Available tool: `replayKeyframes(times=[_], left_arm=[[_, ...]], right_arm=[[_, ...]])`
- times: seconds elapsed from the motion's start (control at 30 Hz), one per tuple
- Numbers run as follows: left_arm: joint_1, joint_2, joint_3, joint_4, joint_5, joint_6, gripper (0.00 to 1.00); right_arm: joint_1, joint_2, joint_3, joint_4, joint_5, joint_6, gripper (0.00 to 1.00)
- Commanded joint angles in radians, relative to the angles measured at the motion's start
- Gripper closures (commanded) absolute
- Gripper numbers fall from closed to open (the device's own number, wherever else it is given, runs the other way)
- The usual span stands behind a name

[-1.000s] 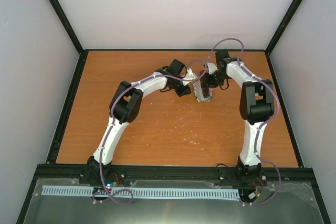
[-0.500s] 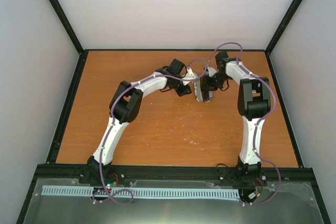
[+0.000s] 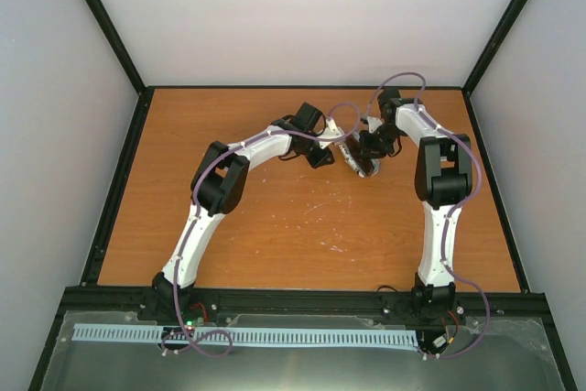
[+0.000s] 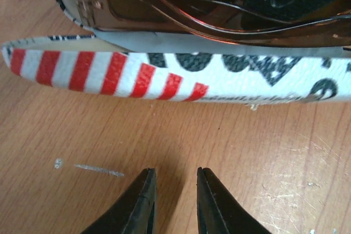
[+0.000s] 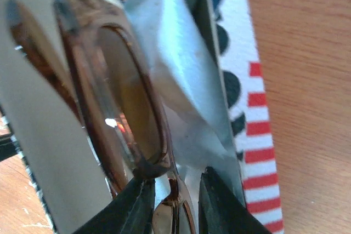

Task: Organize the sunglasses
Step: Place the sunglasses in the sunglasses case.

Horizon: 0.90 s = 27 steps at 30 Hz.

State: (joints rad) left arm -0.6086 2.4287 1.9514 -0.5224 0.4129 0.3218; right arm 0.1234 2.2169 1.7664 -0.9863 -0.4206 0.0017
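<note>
The sunglasses, with a thin reddish-brown frame and brownish lenses, lie in the open flag-patterned case on a light blue cloth. My right gripper is open, with its jaws on either side of the glasses' bridge; the left finger touches the lens rim. In the top view the case lies between my two grippers. My left gripper is open and empty, low over the wood just short of the case's striped side. The sunglasses show above that side.
The wooden table has black rails along its edges and grey walls all round. White scuff marks lie on the wood near the middle. Purple cables loop over both arms near the case.
The case has swung from nearly upright to slanted in the top view. My right gripper has shifted a little to the right and down. The left arm has not moved.
</note>
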Motion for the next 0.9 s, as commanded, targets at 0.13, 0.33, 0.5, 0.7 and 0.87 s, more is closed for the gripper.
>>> replayKeyframes(times=[0.13, 0.33, 0.5, 0.7, 0.87], left_arm=[[0.005, -0.029, 0.072, -0.003, 0.028, -0.020, 0.77], [-0.005, -0.026, 0.076, -0.001, 0.028, -0.019, 0.77], [-0.013, -0.016, 0.085, -0.004, 0.035, -0.021, 0.77], [-0.015, -0.007, 0.098, -0.009, 0.041, -0.022, 0.77], [-0.016, -0.002, 0.104, -0.012, 0.041, -0.021, 0.77]], right_arm=[[-0.010, -0.009, 0.022, -0.042, 0.084, 0.004, 0.73], [-0.013, -0.051, 0.038, -0.038, 0.122, 0.004, 0.69], [-0.015, -0.071, 0.068, -0.047, 0.128, 0.002, 0.67], [-0.019, -0.096, 0.097, -0.060, 0.148, -0.002, 0.66], [-0.033, -0.102, 0.096, -0.046, 0.172, -0.003, 0.66]])
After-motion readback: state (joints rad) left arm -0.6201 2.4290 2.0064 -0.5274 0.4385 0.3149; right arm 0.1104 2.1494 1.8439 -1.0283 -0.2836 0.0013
